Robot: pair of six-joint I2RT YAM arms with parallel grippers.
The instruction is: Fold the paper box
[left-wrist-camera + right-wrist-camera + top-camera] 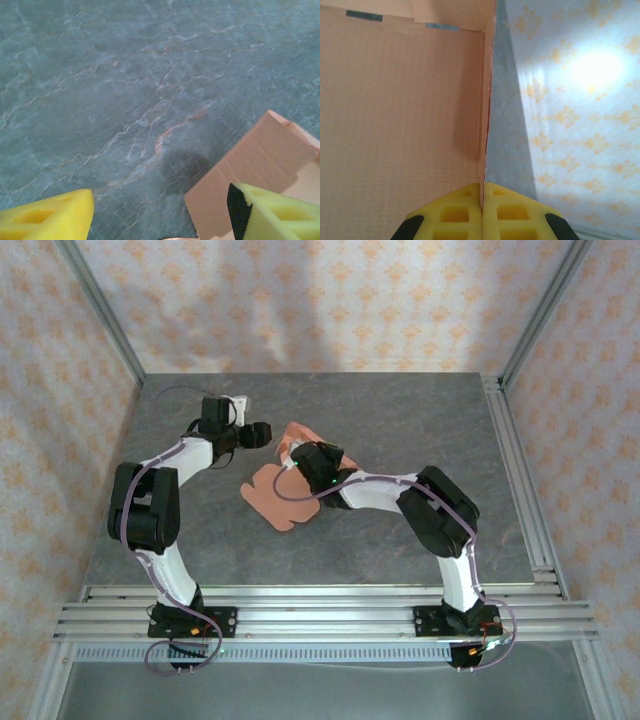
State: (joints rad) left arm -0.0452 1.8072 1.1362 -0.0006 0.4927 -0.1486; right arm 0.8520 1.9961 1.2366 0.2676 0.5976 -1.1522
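Note:
The paper box [278,498] is a salmon-orange card sheet lying mostly flat in the middle of the grey table, with one flap [297,432] raised at its far end. My right gripper [300,454] is shut on that raised flap; in the right wrist view the card's thin edge [483,150] runs straight into the closed yellow fingertips [482,202], and the panel [400,110] spreads to the left. My left gripper [264,435] hovers just left of the flap, open. Its yellow fingers [50,217] stand far apart, and a card panel [250,165] rises beside the right one.
Patterned walls enclose the table on three sides. A metal rail [520,480] runs along the right edge and another [320,615] along the near edge by the arm bases. Bare marbled tabletop [125,90] stretches ahead of the left gripper.

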